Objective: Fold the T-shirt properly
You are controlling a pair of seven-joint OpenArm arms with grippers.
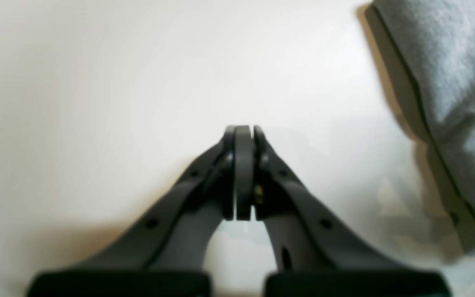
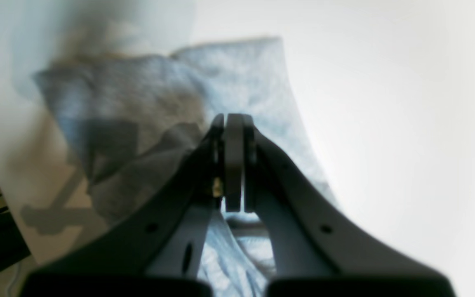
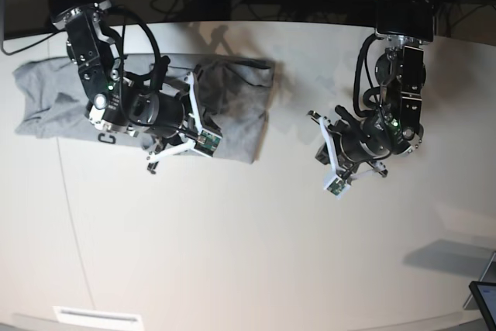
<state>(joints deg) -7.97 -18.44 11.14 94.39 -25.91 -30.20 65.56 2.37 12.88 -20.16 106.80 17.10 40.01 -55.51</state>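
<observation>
T-shirt: the heather-grey short-sleeved cotton T-shirt [image 3: 147, 106] is laid on the far left of the pale, smooth bench [image 3: 256, 246] in the base view, bunched into an uneven oblong – not yet a tidy fold, it is judged.

Right claw: the dark two-fingered right claw [image 2: 233, 165] is seen pressed together with nothing between the fingers; it is poised over the shirt's near edge, presumably so that a hem can be reached.

Left claw: the matching left claw [image 1: 243, 173] is likewise closed on nothing and held over bare bench, well apart from the cloth – only a grey edge is caught at the right of its own view.

Hidden: much of the shirt's middle is covered by the right arm in the base view; a trace of black print is glimpsed there but cannot be read.

Blurred: both wrist views are soft, so the folds cannot be counted.
</observation>
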